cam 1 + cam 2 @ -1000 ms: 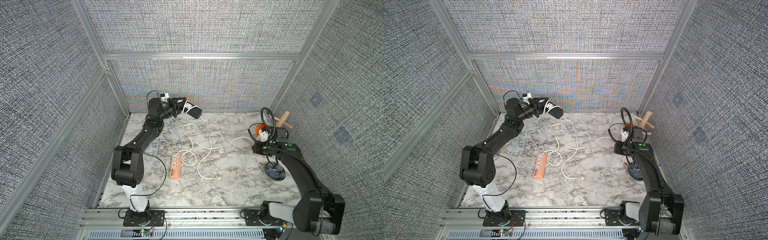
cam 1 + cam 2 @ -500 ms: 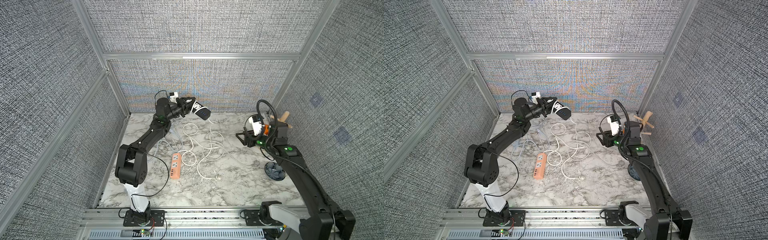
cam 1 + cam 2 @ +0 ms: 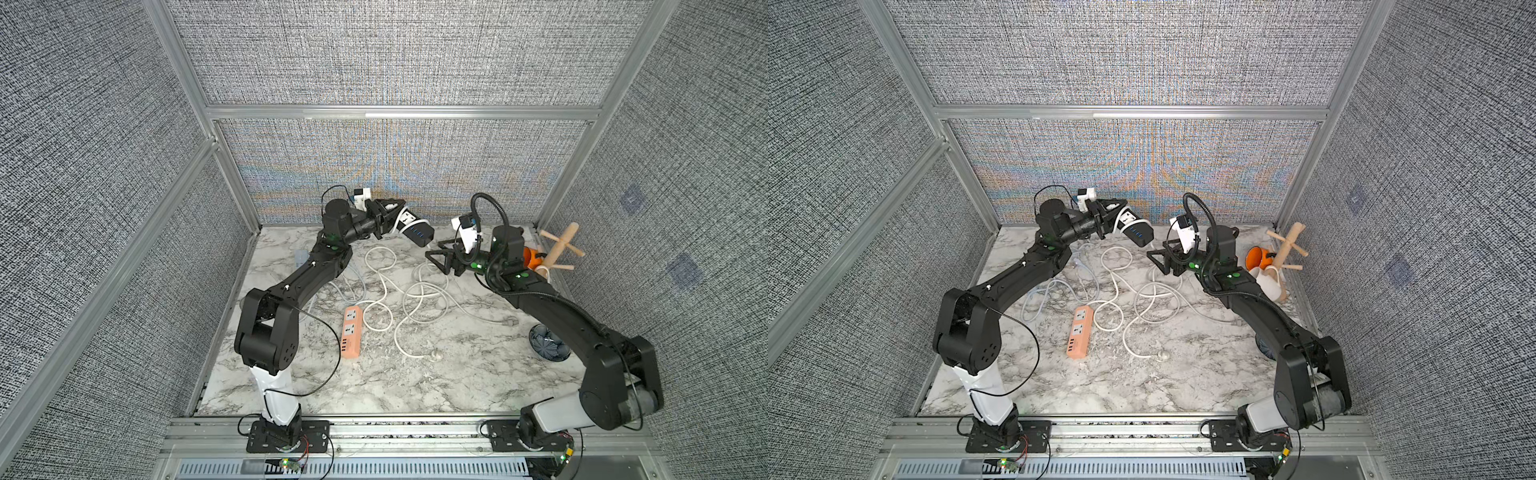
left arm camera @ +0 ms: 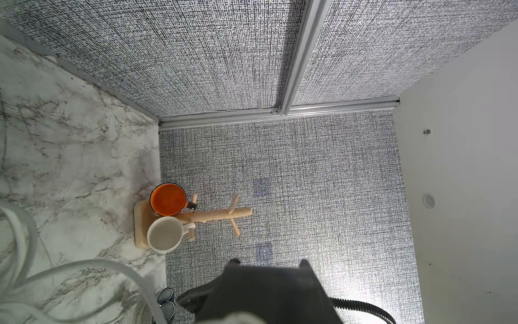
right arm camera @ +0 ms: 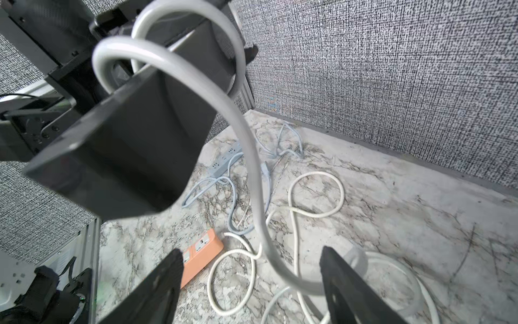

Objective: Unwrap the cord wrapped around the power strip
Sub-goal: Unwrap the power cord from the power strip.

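now aloft: black rectangular power strip [image 3: 415, 230] in the left gripper [image 3: 384, 216], thick pale grey cord [image 5: 253, 168] looped on it

up near the back wall the left gripper is clamped on one end of the strip. it holds the strip in the air, with the free end tilted down toward the right gripper [image 3: 434, 251]. in the right wrist view the cord coils around the strip's dark body. it then drops through the gap between the right gripper's black fingers [image 5: 168, 280], which stand wide apart and pinch nothing. whether the cord touches one finger is unclear.

below, on the white marble tabletop [image 3: 415, 386], lie an orange plastic power strip [image 3: 351, 332], loops of white cable [image 5: 342, 193] and a light blue power strip [image 5: 227, 160]. a wooden mug tree [image 3: 559, 249] stands in the far right corner, with an orange mug [image 4: 168, 199] and a white mug [image 4: 164, 234].
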